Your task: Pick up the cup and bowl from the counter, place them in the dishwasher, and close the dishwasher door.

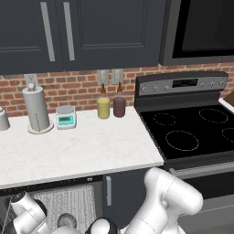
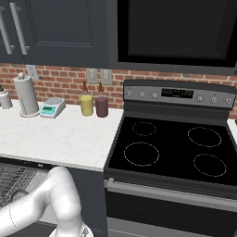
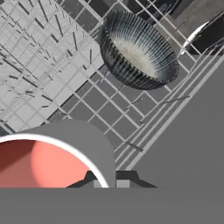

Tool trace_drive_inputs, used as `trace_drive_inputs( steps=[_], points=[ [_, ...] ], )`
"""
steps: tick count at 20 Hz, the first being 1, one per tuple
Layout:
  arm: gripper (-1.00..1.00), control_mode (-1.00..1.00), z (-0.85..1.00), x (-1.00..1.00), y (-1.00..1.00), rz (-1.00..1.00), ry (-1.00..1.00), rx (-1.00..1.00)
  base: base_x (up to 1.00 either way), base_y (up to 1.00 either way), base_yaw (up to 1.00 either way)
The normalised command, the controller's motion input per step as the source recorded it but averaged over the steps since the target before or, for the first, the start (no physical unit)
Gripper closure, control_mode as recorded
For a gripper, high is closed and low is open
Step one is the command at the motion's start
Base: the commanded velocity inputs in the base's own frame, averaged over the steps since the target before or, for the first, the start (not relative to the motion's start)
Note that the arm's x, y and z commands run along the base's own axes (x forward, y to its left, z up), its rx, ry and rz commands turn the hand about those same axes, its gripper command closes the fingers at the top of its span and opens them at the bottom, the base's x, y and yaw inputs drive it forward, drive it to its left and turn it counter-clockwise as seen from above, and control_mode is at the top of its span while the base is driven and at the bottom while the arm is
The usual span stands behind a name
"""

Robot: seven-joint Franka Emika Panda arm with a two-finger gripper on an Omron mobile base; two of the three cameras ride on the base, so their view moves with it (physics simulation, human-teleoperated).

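Where racked: bowl (image 3: pixel 139 51) beside cup (image 3: pixel 52 159)

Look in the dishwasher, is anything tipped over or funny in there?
No. The bowl lies only tilted on the white wire rack, its opening facing roughly up. The cup sits close in front of the tool, red inside showing.

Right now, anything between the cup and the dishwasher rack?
Nothing visible. In the hand view the cup sits at the gripper, which is shut, right over the white wire rack. The bowl already lies in the rack, off to one side.
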Motion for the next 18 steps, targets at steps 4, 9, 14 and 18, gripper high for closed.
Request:
trace_drive_inputs(
  steps=[4, 9, 14, 18],
  points=[
    [1.0, -1.0, -0.16, 0.44, 0.25, 0.0, 0.0, 0.0, 0.0, 0.0, 0.0],
    [1.0, -1.0, -0.14, 0.49, 0.17, 0.0, 0.0, 0.0, 0.0, 0.0, 0.0],
    [1.0, -1.0, -0.43, 0.11, 0.15, 0.0, -0.01, 0.0, 0.0, 0.0, 0.0],
    [1.0, -1.0, -0.65, 0.0, 0.11, 0.0, 0.0, 0.0, 0.0, 0.0, 0.0]
  ],
)
